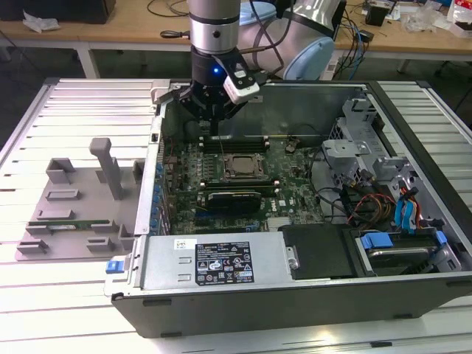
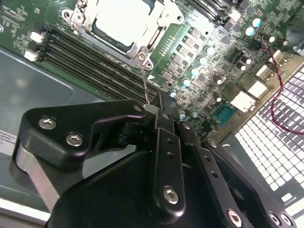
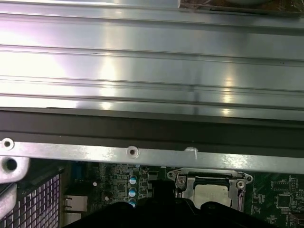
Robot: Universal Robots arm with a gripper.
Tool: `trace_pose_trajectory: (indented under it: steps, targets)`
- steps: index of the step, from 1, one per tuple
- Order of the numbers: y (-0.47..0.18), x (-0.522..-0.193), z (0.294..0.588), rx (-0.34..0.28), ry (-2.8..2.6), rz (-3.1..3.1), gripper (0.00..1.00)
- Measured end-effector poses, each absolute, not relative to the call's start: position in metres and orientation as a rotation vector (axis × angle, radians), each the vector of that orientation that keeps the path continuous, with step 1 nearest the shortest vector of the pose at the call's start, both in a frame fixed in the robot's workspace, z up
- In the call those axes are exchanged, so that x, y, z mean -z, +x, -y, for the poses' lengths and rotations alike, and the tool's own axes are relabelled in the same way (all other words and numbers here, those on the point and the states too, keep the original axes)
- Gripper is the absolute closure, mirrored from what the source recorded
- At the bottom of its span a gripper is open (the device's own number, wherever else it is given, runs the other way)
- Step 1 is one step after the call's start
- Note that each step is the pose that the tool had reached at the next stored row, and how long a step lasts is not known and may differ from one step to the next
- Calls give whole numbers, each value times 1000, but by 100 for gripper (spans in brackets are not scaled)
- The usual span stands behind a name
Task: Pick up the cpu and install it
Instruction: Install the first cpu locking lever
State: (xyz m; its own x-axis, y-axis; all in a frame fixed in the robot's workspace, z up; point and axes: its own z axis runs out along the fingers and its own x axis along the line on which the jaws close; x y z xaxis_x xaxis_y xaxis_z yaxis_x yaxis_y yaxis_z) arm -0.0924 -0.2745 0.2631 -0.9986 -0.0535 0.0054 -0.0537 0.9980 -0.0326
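Landmark: the open dark grey metal computer case (image 1: 221, 295), lying on its side on the ribbed aluminium table (image 1: 88, 110); every place below is given from it.
Grey plastic tray blocks (image 1: 74, 199): seen outside the case, toward the exterior view's left, on the table; no chip can be made out on them.
Black two-fingered gripper (image 1: 214, 127): held inside the case, above the far edge of the green motherboard (image 1: 295, 177), just behind the socket. In the second wrist view the gripper (image 2: 159, 111) is shown with its fingers (image 2: 166, 142) drawn together; the socket's thin metal lever is seen reaching from the tips toward the socket corner.
Small flat square cpu with a silver-grey metal top (image 1: 240, 167): seated in the metal socket frame (image 1: 237, 179) near the middle of the case; the pale top is also seen in both wrist views (image 2: 124, 21) (image 3: 212, 193).
Progress: the pick and the placing are judged done, since the chip rests in the socket and is not held. Whether the retention frame is latched cannot be told.
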Motion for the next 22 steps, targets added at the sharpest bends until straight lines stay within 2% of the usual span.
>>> trace_pose_trajectory:
  steps: [22]
  targets:
    - [-65,-259,274,-51,84,3130,89]
